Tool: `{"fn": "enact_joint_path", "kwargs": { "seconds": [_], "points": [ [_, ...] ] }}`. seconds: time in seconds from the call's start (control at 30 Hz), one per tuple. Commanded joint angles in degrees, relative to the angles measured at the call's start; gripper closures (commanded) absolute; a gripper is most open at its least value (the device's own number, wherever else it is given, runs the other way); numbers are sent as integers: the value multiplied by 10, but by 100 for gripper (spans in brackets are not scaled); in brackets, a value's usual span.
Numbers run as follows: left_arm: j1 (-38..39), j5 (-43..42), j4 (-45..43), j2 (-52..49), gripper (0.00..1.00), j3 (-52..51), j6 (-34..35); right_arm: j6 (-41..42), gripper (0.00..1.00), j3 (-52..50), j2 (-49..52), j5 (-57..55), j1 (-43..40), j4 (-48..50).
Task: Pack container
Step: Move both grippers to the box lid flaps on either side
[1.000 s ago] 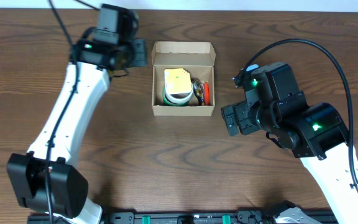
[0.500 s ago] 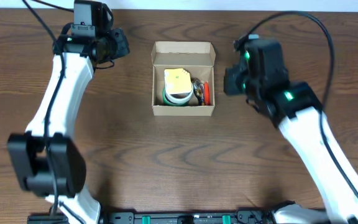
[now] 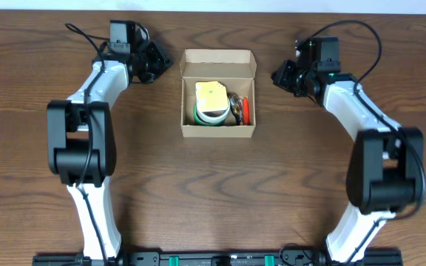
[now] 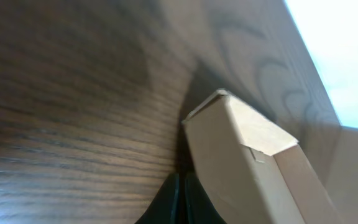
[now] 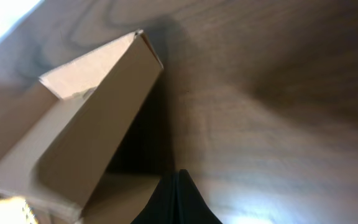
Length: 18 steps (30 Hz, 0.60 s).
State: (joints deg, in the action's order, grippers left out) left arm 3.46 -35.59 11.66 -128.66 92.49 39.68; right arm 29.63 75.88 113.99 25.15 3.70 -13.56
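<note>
Left pincer (image 3: 156, 63) first: its fingers are pressed together with nothing between them, low over the counter (image 3: 198, 192) near the far edge. It sits left of the container (image 3: 218, 131) and apart from it. The right pincer (image 3: 279, 76) mirrors it on the other side, fingers together as well, empty and clear of the cardboard. Each wrist view shows a box corner just ahead of the fingertips.

The container stands at the middle of the far edge. Its flap lid (image 3: 218, 59) is thrown open toward that edge. Inside, a yellow piece (image 3: 211, 93) lies on top of a white-and-green roll (image 3: 210, 114). A red item (image 3: 246, 111) is by the right wall, with something dark between them that I cannot make out.
</note>
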Motion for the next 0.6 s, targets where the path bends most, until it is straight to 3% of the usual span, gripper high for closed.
{"fn": "enact_joint_path", "kwargs": {
  "seconds": [0.0, 0.3, 0.57],
  "points": [
    [-1, -55, -15, -35, 94, 11, 58, 68, 99, -3, 50, 102, -3, 53],
    [0, -78, -28, -51, 95, 30, 69, 148, 99, -2, 104, 134, 11, 151],
    [1, -96, -31, -51, 94, 33, 69, 156, 98, -2, 105, 139, 30, 156]
  ]
}}
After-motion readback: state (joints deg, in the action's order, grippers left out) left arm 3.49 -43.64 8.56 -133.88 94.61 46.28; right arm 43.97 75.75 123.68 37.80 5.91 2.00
